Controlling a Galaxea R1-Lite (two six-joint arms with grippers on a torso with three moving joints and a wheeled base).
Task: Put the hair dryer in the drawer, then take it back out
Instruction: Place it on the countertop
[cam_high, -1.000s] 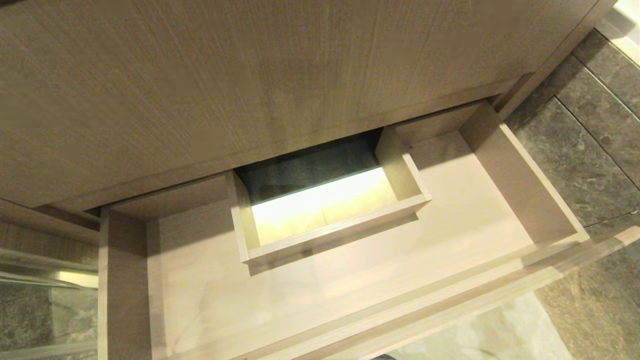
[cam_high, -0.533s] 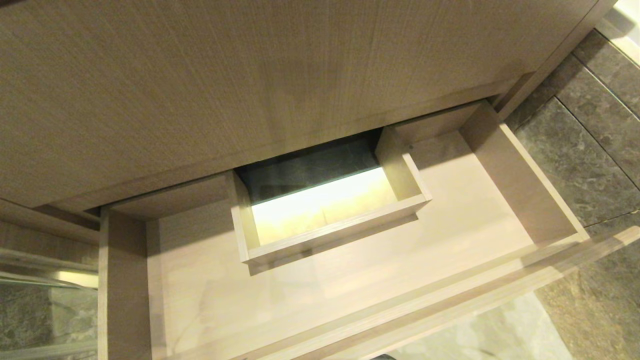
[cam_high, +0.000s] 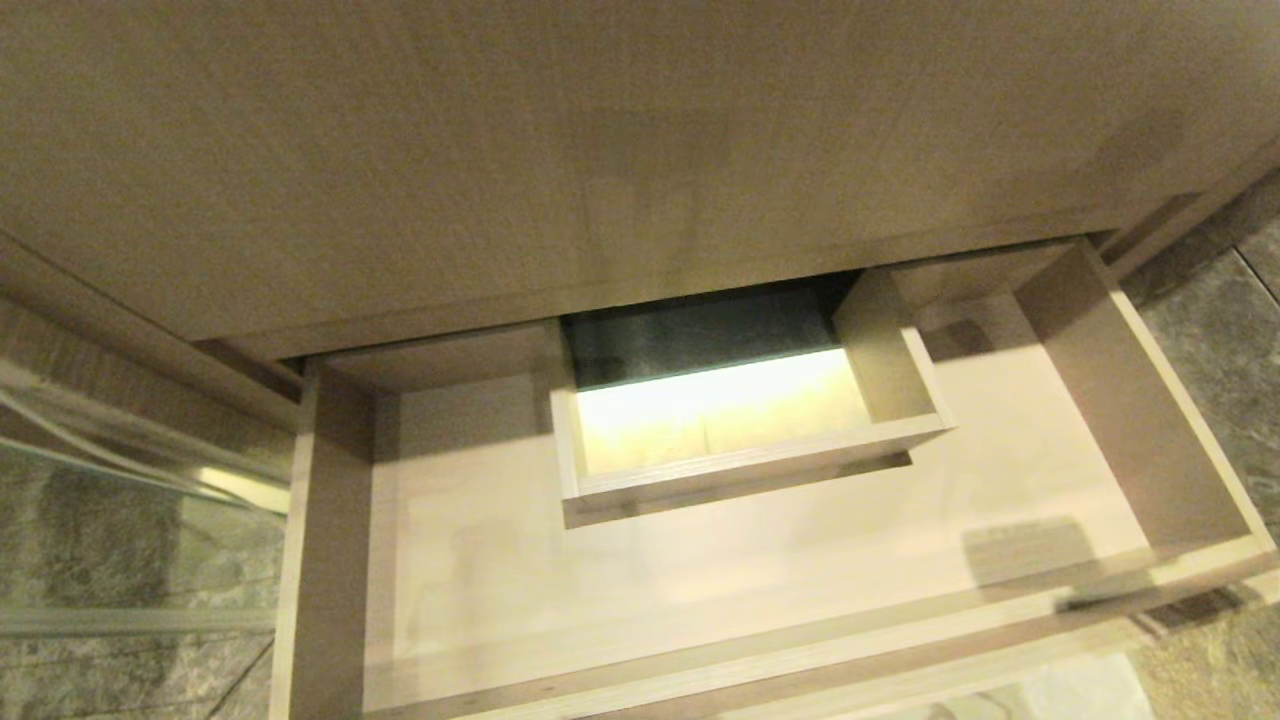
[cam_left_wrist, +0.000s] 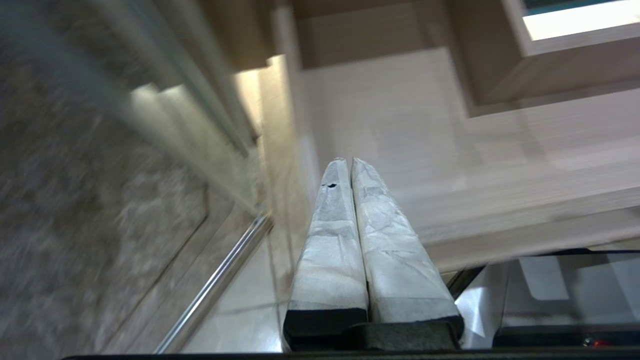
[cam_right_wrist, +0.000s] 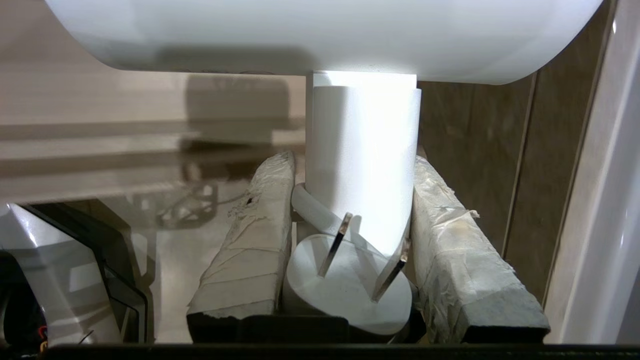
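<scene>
Both taped fingers (cam_right_wrist: 250, 235) of the right gripper (cam_right_wrist: 350, 170) are clamped on the hair dryer (cam_right_wrist: 362, 155) by its handle, plug tucked between them, just outside the drawer (cam_high: 330, 560), which sits pulled open. Left gripper (cam_left_wrist: 349, 162) hangs beside the drawer's end, fingers pressed together, holding nothing.

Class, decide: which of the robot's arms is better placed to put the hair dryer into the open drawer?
Right: the right gripper is clamped on the hair dryer handle; the left gripper is shut, holding nothing, beside the drawer.

No legible text or labels anywhere.
</scene>
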